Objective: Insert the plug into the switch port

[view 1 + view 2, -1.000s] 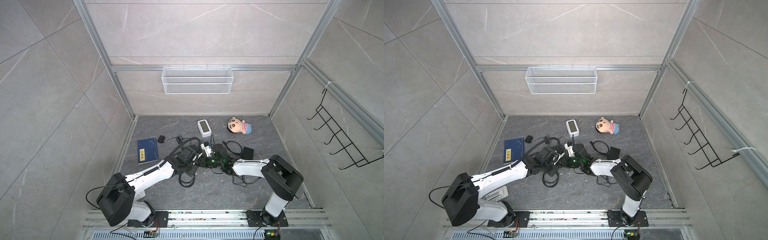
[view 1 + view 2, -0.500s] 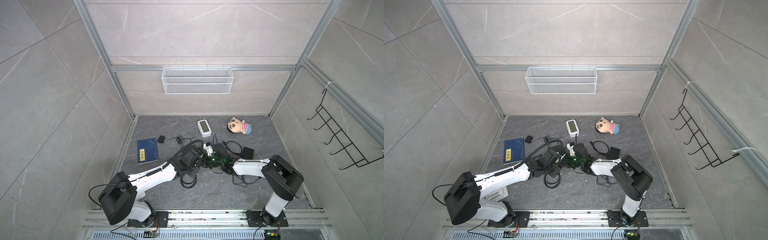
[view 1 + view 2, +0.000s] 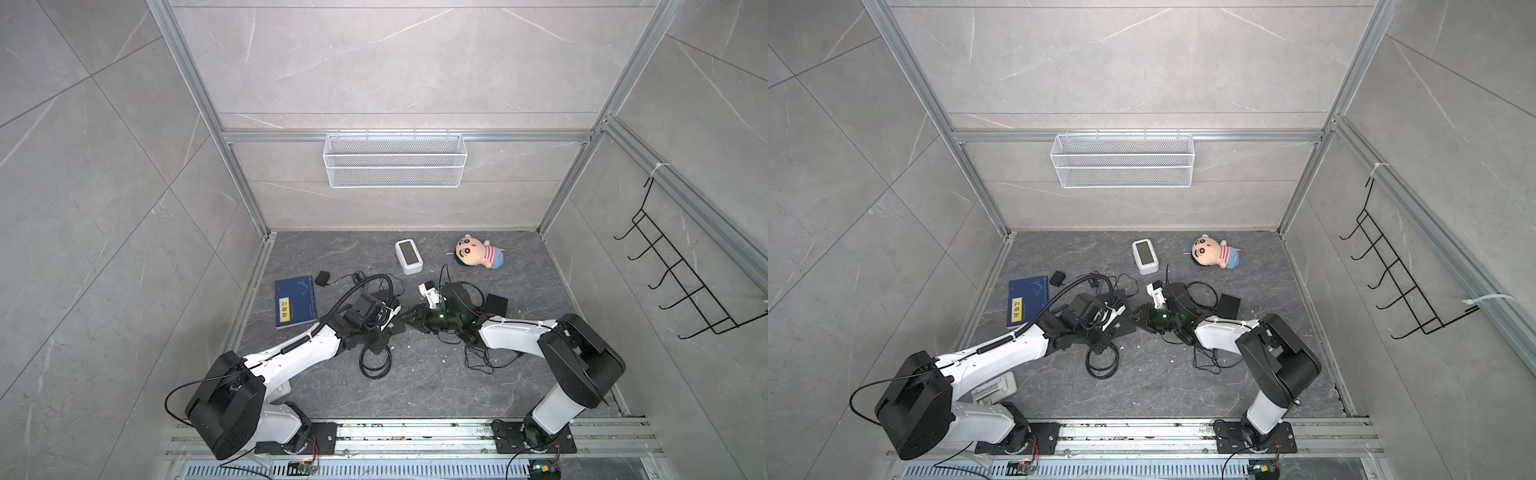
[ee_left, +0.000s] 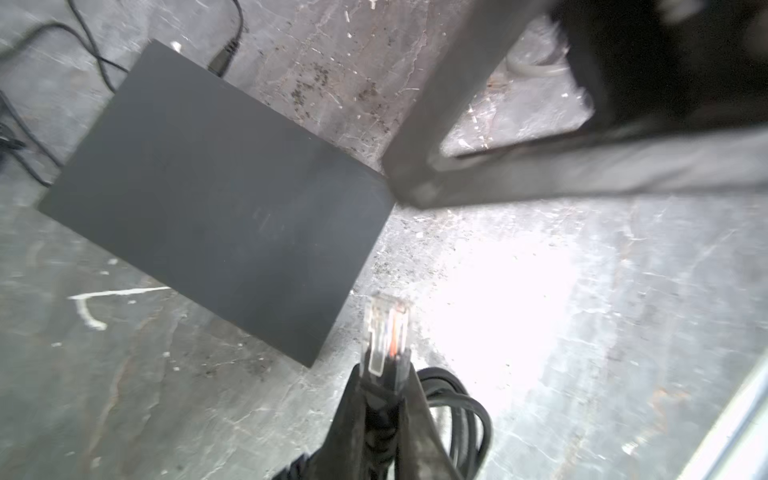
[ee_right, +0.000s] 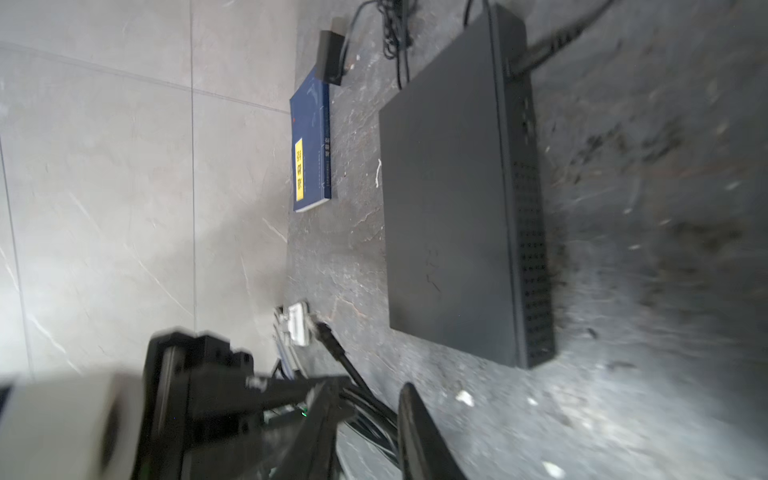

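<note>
Plug (image 4: pixel 384 332) pinched at boot by left gripper (image 4: pixel 384 374), prob. so tip is exposed for entry, just beside switch (image 4: pixel 216 199); right gripper (image 5: pixel 365 399) spread, empty.

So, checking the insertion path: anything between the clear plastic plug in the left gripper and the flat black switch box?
Nothing visible: only grey floor separates the clear plastic plug in the left gripper from the flat black switch box. Its ports are hidden.

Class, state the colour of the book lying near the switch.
Dark blue with a yellow label; the book shows best in the right wrist view.
</note>
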Motion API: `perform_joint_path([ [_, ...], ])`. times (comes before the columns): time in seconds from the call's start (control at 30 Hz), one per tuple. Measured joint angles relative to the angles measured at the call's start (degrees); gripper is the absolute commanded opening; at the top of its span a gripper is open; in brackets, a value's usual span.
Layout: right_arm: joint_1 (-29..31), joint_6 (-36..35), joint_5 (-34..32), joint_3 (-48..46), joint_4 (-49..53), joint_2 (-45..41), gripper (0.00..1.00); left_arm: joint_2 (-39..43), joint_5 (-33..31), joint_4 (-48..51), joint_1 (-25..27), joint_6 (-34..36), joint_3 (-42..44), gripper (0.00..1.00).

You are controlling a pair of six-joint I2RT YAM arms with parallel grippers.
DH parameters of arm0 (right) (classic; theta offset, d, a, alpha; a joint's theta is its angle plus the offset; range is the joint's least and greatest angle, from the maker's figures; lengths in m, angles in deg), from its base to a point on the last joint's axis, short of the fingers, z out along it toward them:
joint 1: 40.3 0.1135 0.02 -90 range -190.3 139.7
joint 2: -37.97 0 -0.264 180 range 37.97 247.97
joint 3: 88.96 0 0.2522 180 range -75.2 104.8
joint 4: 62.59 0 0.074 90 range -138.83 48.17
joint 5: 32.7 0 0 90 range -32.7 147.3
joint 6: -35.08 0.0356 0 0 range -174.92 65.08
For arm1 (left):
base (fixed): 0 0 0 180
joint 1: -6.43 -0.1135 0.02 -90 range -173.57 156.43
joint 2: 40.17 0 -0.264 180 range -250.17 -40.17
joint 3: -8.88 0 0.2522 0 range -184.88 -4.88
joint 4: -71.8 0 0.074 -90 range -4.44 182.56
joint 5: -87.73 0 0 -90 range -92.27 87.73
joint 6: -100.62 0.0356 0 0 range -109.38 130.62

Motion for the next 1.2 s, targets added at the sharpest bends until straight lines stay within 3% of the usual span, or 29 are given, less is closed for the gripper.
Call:
perform_joint_path([
  [0.2, 0.1, -13.2, 4.0, -5.8, -1.6, -7.4, 0.31, -0.5, 10.8, 0.0, -3.8, 0.9, -0.3, 0.10],
  [0.4, 0.1, -21.7, 5.3, -8.9, -6.5, -7.2, 0.32, -4.4, 17.5, 0.1, -4.4, 1.6, -3.3, 0.10],
  [0.83, 0.0, -23.2, 7.8, -8.8, -21.0, 1.6, 0.29, -5.3, 22.3, 0.8, -4.6, 1.8, -3.8, 0.11],
  [1.2, -0.1, -20.4, 10.6, -8.3, -26.4, 3.7, 0.14, -5.3, 23.3, 0.8, -4.7, 1.8, -3.8, 0.10],
])
